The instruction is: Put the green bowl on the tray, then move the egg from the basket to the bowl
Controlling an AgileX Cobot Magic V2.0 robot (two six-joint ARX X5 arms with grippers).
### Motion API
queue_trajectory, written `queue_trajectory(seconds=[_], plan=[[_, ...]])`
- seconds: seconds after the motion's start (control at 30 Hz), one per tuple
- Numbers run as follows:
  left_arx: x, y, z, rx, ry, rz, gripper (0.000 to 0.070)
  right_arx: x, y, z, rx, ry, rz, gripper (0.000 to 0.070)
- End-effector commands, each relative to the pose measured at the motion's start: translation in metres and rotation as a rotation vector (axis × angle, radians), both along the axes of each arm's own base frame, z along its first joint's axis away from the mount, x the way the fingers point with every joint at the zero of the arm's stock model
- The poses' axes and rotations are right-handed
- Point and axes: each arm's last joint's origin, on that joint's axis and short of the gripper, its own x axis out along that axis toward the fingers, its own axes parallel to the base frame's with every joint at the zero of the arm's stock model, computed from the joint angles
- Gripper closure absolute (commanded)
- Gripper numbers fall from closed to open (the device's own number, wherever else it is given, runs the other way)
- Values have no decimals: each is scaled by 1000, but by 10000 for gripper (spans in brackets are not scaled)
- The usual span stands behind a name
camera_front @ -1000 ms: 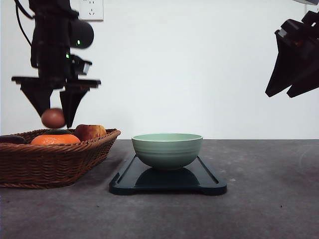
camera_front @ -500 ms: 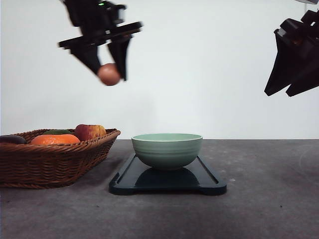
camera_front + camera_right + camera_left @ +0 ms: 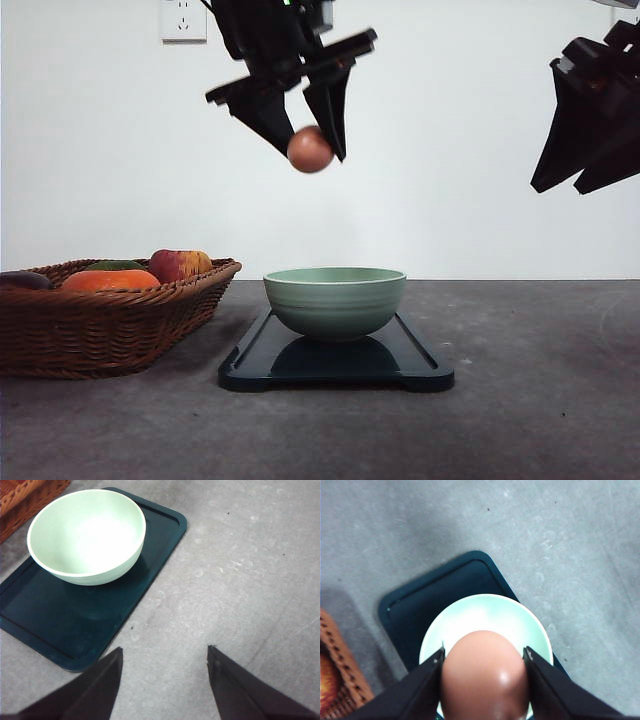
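Nearest the camera in the front view: bare grey surface, then the tray lying flat with its short side across the view. Green bowl sits upright on the tray, about centred, so step one looks done. Basket stands just left of the tray, not touching it, with fruit inside: an orange one, a red apple-like one.

Above the bowl: left gripper, jaws pinching the egg from both sides, tilted a bit. The egg hangs high over the bowl, slightly toward its left half, well clear of the rim. In the left wrist view the egg sits between the two fingers with the bowl's open mouth directly beneath. Egg's long axis seems to run along the fingers; hard to be sure.

Right gripper is parked high at the right, well apart; in its wrist view the jaws are spread, holding nothing, with open surface below and the bowl and tray off to one side.

Key relation: bowl lies straight down from the egg, so the left arm is the one to lower. Judgement: nudge slightly right to centre, then descend before letting go; a drop from this height could crack the egg. Room is open all round the bowl; the basket rim is the only nearby edge.
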Motion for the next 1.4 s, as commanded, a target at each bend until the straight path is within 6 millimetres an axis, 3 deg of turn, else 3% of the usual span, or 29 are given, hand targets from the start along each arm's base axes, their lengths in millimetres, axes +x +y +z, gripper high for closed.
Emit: queue_trajectory(seconds=[0.0,0.5,0.9,1.1,1.37], plan=[[6,-9,-6,-5,0,-1,440,1,1,0,-6,-8,11,365],[35,-30,-64,23,37,0,440,1,1,0,-7,-8,11,365],[43,-39,-104,70,100,-6,440,1,1,0,-7,-9,11,366],[44,-41,-118,101,141,-8,440,1,1,0,-7,-9,11,366],[41,-43,-123,116,160,-15,439,1,1,0,-7,-9,11,366]])
